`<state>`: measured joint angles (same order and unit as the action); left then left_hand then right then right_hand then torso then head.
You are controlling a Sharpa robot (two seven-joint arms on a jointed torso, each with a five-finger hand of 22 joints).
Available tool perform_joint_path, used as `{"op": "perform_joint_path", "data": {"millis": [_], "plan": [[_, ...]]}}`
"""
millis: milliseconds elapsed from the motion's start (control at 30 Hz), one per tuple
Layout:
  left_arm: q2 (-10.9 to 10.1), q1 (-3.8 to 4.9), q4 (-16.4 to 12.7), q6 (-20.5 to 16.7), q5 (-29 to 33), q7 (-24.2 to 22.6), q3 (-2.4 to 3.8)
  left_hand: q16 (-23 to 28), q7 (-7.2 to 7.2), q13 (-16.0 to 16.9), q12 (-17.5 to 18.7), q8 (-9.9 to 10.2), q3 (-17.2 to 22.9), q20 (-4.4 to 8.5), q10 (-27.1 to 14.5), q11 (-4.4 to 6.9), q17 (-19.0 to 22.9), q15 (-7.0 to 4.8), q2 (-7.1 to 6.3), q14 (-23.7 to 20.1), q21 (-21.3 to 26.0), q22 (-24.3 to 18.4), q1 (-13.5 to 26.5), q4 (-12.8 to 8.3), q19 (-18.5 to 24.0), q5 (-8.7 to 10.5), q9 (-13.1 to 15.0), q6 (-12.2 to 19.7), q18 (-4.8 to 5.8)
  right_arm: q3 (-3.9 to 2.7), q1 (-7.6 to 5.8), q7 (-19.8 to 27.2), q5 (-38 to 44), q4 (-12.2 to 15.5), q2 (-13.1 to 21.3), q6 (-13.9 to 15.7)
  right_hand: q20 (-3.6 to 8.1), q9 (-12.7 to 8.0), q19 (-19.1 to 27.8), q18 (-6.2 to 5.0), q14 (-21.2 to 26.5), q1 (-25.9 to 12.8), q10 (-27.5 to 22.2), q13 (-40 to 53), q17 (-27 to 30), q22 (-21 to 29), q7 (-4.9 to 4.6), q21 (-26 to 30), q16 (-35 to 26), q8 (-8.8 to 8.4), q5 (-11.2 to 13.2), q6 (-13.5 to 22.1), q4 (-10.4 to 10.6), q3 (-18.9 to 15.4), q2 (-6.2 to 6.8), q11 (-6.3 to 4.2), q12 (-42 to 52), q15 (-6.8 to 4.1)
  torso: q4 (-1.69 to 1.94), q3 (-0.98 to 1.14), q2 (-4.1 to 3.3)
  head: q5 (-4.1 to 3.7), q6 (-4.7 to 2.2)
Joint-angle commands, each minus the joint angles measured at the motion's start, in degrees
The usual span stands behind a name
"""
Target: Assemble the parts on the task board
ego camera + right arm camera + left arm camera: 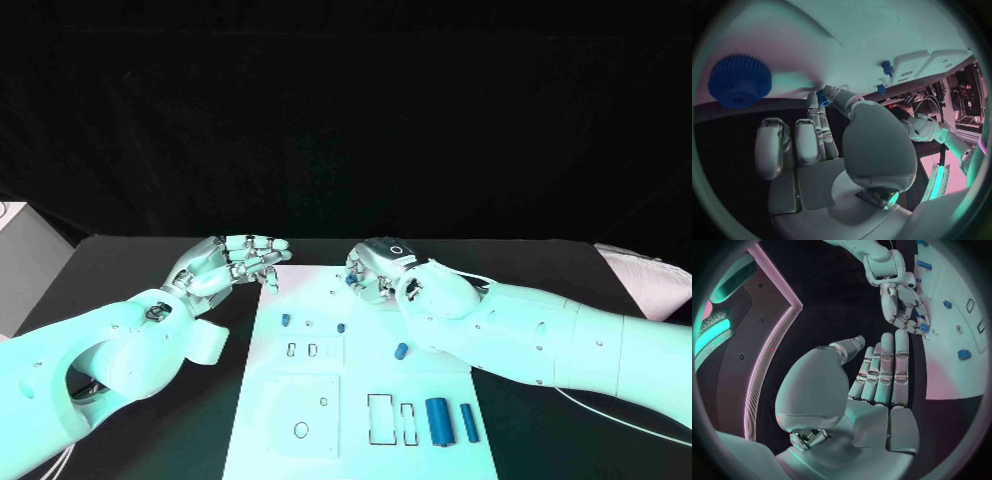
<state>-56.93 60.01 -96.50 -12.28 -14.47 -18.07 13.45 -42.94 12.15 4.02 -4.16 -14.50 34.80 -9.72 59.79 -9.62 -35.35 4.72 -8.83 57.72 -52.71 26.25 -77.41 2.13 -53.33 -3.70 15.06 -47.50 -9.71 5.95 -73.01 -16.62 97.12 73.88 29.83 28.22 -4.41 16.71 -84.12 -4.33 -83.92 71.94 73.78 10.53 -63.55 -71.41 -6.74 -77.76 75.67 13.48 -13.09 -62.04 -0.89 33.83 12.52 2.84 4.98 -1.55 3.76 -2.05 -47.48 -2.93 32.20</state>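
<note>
The white task board (325, 400) lies in the middle of the table. My right hand (387, 270) hovers over its far end and pinches a small blue part (823, 97) between thumb and fingertips, close to the board surface. The same right hand (901, 302) with the blue part (912, 315) appears in the left wrist view. A blue gear (739, 81) sits on the board beside that hand. My left hand (231, 262) hangs at the board's far left corner, its fingers (886, 370) held straight together with nothing in them.
Small blue pegs (286, 320) (340, 326) and a blue piece (401, 350) stand mid-board. Two blue cylinders (437, 421) (469, 419) lie near the front right, beside rectangular slots (379, 417). A round hole (300, 429) lies front left. Black table (159, 270) surrounds the board.
</note>
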Motion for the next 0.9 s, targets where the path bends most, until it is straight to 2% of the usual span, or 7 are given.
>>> {"op": "perform_joint_path", "data": {"millis": [33, 267, 700, 900], "plan": [[-0.07, 0.02, -0.21, 0.81, -0.18, -0.13, 0.06, -0.31, 1.39, 0.01, 0.23, 0.34, 0.18, -0.09, -0.4, 0.1, 0.08, 0.12, -0.06, -0.32, -0.25, 0.09, 0.26, 0.12, 0.34, 0.08, 0.04, 0.34, -0.86, -0.1, 0.0, -1.66, 0.91, -0.12, -0.22, 2.11, 0.46, 0.84, -0.05, 0.73, -1.47, -0.33, 0.17, 0.06, -0.09, -0.05, 0.01, -0.18, 0.15, 0.32, -0.26, -0.21, 0.36, 0.02, 0.03, -0.06, 0.11, -0.29, 0.02, 0.02, -0.14, 0.12, 0.07], [-0.11, 0.02, -0.08, 0.88, -0.31, -0.04, 0.08, -0.32, 1.4, 0.01, 0.23, 0.37, 0.2, -0.11, -0.48, 0.08, 0.1, 0.14, -0.06, -0.35, -0.29, 0.1, 0.24, 0.09, 0.38, 0.08, 0.05, 0.4, -0.86, -0.34, -0.03, -1.4, 1.07, 0.26, -0.52, 3.18, 0.46, 0.89, -0.09, 0.77, -1.49, -0.31, 0.15, 0.11, -0.26, -0.22, -0.02, -0.28, 0.24, 0.32, -0.25, -0.18, 0.35, 0.04, 0.03, -0.05, 0.09, -0.28, 0.06, 0.04, -0.17, 0.35, 0.15], [-0.17, 0.03, 0.05, 1.04, -0.65, 0.1, 0.11, -0.34, 1.42, 0.01, 0.21, 0.4, 0.19, -0.13, -0.56, 0.06, 0.12, 0.16, -0.07, -0.37, -0.34, 0.11, 0.24, 0.07, 0.42, 0.09, 0.05, 0.46, -0.86, -0.42, -0.09, -1.06, 1.04, 0.86, -0.9, 2.97, 0.46, 0.95, -0.1, 0.78, -1.5, -0.29, 0.13, 0.16, -0.35, -0.27, -0.04, -0.31, 0.3, 0.32, -0.21, -0.16, 0.35, 0.05, 0.06, -0.03, 0.09, -0.28, -0.15, 0.07, -0.32, 0.6, 0.14], [-0.11, 0.03, 0.06, 1.15, -0.77, 0.18, 0.13, -0.34, 1.42, 0.01, 0.21, 0.4, 0.19, -0.13, -0.56, 0.06, 0.12, 0.16, -0.07, -0.37, -0.34, 0.11, 0.24, 0.07, 0.42, 0.09, 0.05, 0.46, -0.86, -0.42, -0.14, -0.98, 1.02, 0.74, -1.22, 2.73, 0.46, 0.98, -0.11, 0.78, -1.5, -0.31, 0.12, 0.2, -0.41, -0.32, -0.06, -0.33, 0.34, 0.32, -0.17, -0.14, 0.36, 0.05, 0.08, -0.02, 0.08, -0.27, -0.03, 0.02, -0.41, 0.5, 0.06]]}}
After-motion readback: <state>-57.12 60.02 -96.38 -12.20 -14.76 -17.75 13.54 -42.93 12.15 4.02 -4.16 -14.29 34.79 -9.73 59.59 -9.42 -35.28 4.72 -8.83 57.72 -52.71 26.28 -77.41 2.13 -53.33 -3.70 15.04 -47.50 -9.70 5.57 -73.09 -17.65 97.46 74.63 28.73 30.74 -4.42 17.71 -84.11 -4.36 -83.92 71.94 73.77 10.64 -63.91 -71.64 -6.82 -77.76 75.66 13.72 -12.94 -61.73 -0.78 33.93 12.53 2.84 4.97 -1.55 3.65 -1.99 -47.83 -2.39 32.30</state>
